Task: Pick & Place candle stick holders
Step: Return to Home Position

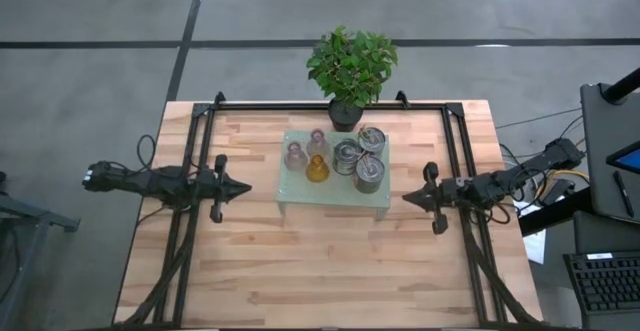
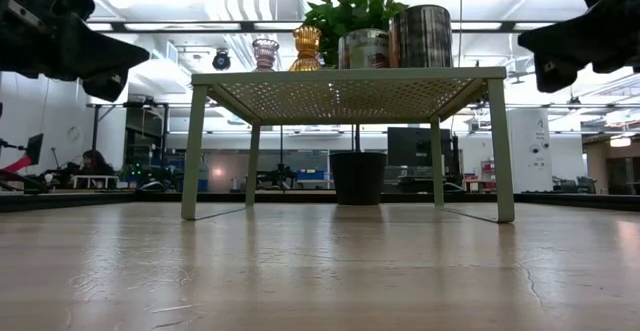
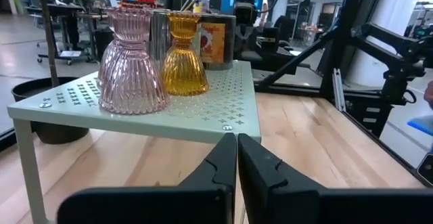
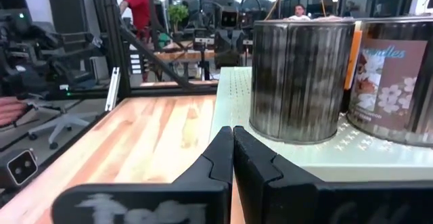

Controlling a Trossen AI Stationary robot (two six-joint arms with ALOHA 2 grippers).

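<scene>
We find the left end effector (image 1: pixel 243 186) and right end effector (image 1: pixel 408 199) both clenched, empty, raised over the worktop (image 1: pixel 300 271) on either side of the pale green shelf (image 1: pixel 335 196), which carries all six candle stick holders (image 1: pixel 317 169).

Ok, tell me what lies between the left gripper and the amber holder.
Nothing stands there: in the high view, only bare table and the edge of the shelf separate the left gripper from the amber holder.
</scene>
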